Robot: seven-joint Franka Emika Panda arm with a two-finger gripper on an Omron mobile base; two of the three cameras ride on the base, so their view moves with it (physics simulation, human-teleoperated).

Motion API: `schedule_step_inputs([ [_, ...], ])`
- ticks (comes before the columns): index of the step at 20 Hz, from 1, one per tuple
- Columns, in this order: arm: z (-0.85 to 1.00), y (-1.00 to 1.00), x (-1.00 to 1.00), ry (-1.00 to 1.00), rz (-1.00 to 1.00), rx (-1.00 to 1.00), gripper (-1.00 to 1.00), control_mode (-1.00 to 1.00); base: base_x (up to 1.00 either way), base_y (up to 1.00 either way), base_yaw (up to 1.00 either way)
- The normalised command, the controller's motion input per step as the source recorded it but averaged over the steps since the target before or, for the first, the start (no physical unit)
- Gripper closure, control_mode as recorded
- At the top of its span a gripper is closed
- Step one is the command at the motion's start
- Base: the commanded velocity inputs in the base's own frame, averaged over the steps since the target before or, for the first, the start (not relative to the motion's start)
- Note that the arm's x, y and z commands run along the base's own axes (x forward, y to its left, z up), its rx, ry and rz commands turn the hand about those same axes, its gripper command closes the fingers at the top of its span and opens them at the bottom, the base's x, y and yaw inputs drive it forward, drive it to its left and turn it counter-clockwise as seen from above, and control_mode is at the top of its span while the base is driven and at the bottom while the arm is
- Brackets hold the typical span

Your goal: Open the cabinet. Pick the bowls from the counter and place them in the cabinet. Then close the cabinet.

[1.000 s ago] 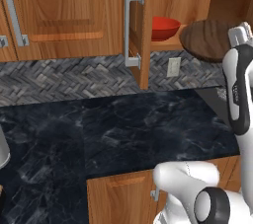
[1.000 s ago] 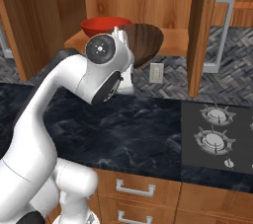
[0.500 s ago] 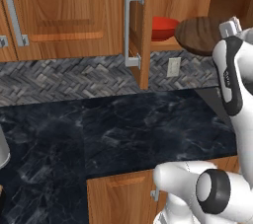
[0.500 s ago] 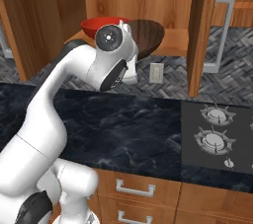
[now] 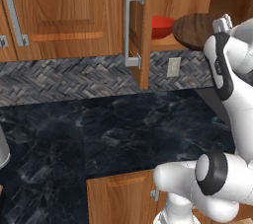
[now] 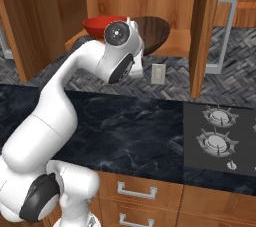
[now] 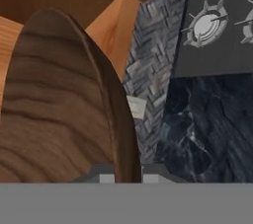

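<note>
Now pinched on the rim of the wooden bowl (image 7: 59,109), gripper (image 7: 127,171) clamped on the thin wall. Held edge-on at the cabinet (image 5: 170,1) shelf, red bowl (image 5: 162,24) already inside just beyond. Probably rigid, light and smooth, apt to pivot; best kept gripped by the rim until seated.
</note>
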Motion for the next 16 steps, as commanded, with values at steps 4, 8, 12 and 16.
schedule_step_inputs([
  [4,0.08,-0.21,0.35,0.00,-0.08,0.00,1.00,-1.00,0.00,0.00,0.00],
  [8,0.06,-0.22,0.32,0.00,-0.07,0.00,1.00,-1.00,0.00,0.00,0.00],
  [12,0.09,-0.26,0.36,0.00,-0.05,0.00,1.00,-1.00,0.00,0.00,0.00],
  [16,0.00,-0.03,0.56,0.11,-0.06,0.00,1.00,-1.00,0.00,0.00,0.00],
])
